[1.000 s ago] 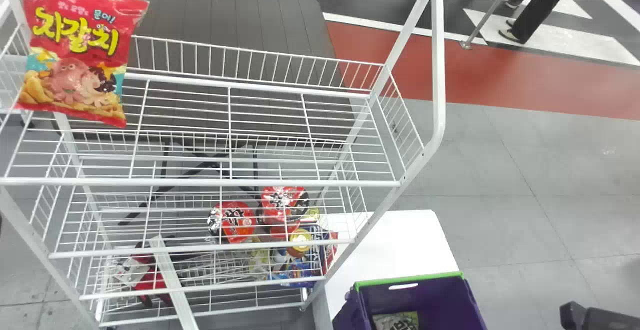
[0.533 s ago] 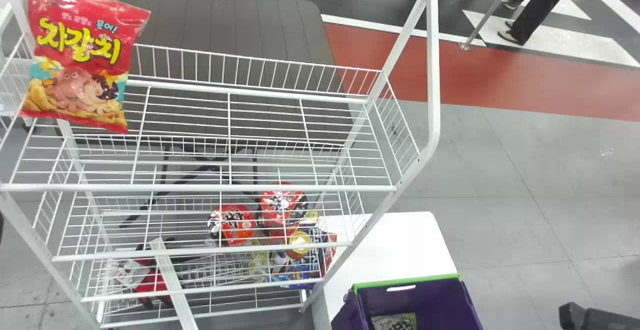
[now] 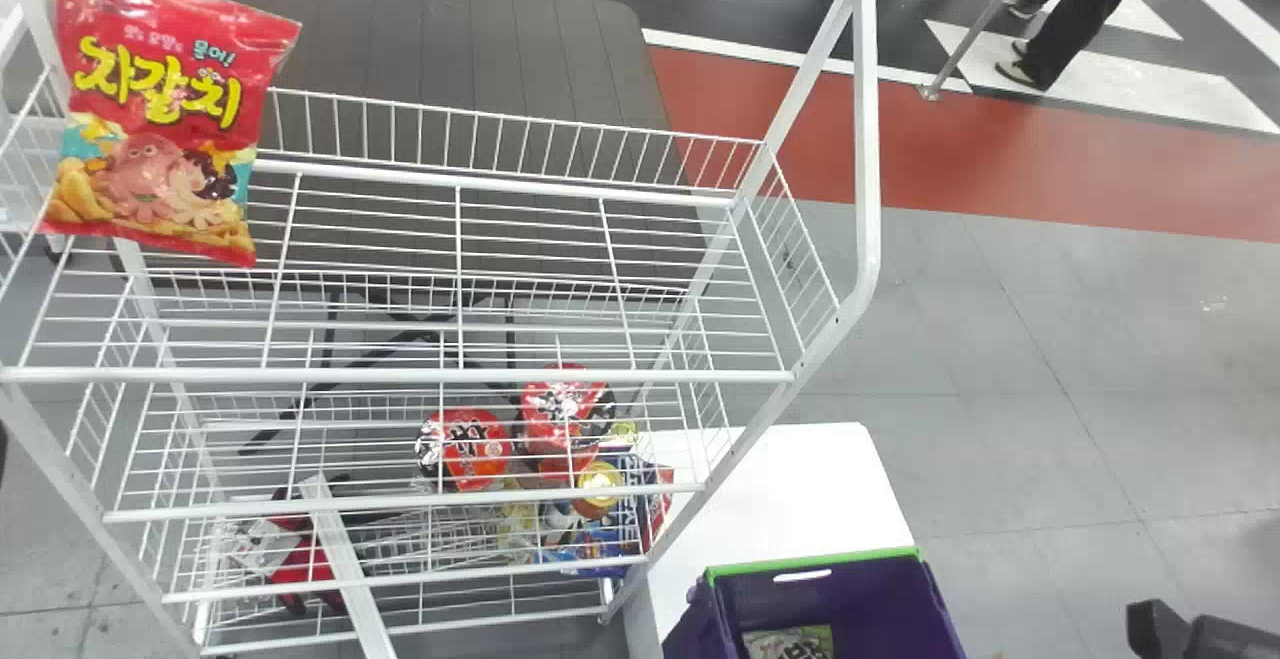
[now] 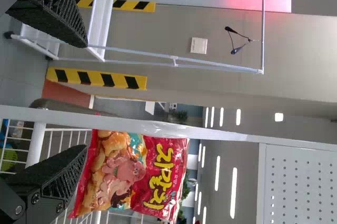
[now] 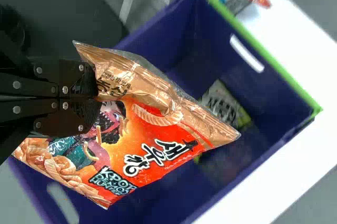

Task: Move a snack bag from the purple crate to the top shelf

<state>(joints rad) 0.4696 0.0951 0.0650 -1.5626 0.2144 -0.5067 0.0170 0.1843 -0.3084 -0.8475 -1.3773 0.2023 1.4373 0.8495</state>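
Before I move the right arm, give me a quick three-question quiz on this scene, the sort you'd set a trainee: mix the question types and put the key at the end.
1. True or false: the left gripper has its fingers spread apart, with nothing clamped between them.
2. Where is the orange snack bag?
a) in the left gripper
b) on the floor
c) in the right gripper, over the purple crate
3. Fill in the blank: one side of the purple crate's rim is coloured ____.

Key: 1 true; 2 c; 3 green.
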